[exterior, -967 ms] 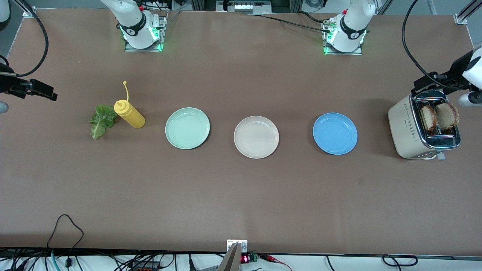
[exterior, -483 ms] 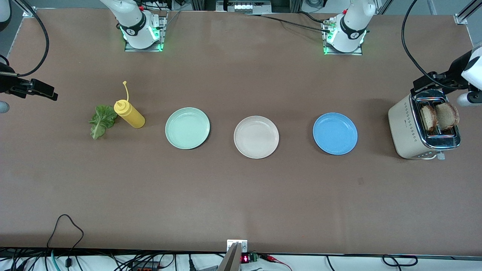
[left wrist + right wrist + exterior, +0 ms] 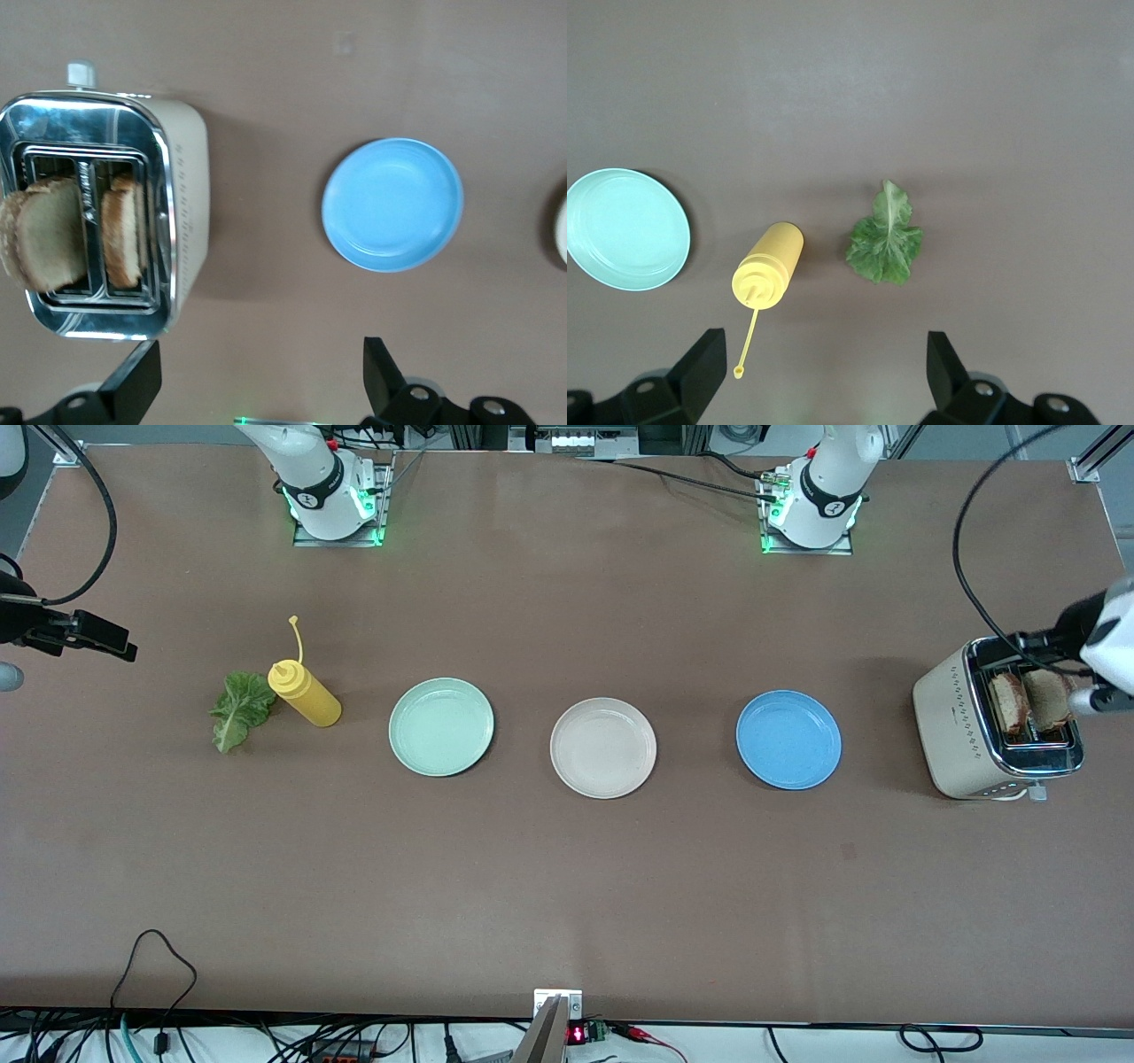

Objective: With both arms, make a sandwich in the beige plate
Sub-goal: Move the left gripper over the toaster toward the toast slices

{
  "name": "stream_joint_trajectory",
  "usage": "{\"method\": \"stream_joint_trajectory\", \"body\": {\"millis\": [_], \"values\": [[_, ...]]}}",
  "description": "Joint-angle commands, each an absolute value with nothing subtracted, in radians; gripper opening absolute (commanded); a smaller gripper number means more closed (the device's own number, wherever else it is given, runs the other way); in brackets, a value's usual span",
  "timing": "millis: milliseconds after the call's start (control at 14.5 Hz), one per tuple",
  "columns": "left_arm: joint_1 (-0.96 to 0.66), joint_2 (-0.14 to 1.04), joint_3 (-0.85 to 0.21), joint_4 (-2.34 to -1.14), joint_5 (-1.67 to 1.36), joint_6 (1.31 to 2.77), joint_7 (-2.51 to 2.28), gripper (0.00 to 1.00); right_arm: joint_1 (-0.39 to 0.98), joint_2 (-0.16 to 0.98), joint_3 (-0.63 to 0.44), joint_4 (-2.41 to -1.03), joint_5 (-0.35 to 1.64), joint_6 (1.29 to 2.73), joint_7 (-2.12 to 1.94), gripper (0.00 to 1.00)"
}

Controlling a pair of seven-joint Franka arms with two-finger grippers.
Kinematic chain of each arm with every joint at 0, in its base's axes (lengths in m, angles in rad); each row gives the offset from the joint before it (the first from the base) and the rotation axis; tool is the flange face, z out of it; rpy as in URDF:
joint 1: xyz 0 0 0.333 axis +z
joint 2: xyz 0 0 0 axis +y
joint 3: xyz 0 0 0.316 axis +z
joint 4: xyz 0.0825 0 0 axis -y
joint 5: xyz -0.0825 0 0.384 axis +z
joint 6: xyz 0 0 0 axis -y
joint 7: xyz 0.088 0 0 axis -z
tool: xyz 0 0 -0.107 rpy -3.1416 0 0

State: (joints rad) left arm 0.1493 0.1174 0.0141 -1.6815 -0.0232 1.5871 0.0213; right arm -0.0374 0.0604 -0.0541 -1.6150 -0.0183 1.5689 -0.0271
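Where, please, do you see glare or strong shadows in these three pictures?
Front view: even light, with soft shadows beside the toaster and the mustard bottle. Left wrist view: the toaster's chrome top shows bright reflections. Right wrist view: flat light, a faint shadow beside the mint green plate, and the lettuce leaf is sharp.

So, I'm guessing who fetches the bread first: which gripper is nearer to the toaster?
Left. The left gripper is open, up beside the toaster at its own end of the table. The right gripper, open, is over the lettuce at the other end.
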Motion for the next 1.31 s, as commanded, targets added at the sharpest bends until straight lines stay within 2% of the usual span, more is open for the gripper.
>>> {"method": "stream_joint_trajectory", "body": {"millis": [0, 414, 829, 967, 1036, 1243], "values": [[0.193, 0.217, 0.011, -1.667, 0.061, 1.632, 0.099, 1.0, -0.031, 0.063, -0.055, -1.601, -0.008, 1.554, -0.02, 1.0], [0.319, 0.331, 0.006, -1.669, 0.081, 1.719, 0.245, 1.0, -0.028, 0.098, -0.055, -1.601, -0.006, 1.485, -0.026, 1.0], [0.324, 0.374, 0.006, -1.68, 0.078, 1.723, 0.245, 1.0, -0.032, 0.115, -0.055, -1.6, -0.006, 1.47, -0.029, 1.0], [0.324, 0.376, 0.005, -1.69, 0.078, 1.721, 0.245, 0.93, -0.032, 0.117, -0.055, -1.6, -0.006, 1.47, -0.032, 1.0], [0.324, 0.376, 0.005, -1.692, 0.078, 1.721, 0.245, 0.86, -0.032, 0.117, -0.055, -1.6, -0.008, 1.47, -0.037, 1.0], [0.322, 0.387, 0.005, -1.692, 0.078, 1.718, 0.233, 0.57, -0.034, 0.117, -0.055, -1.6, -0.011, 1.456, -0.035, 1.0]]}}
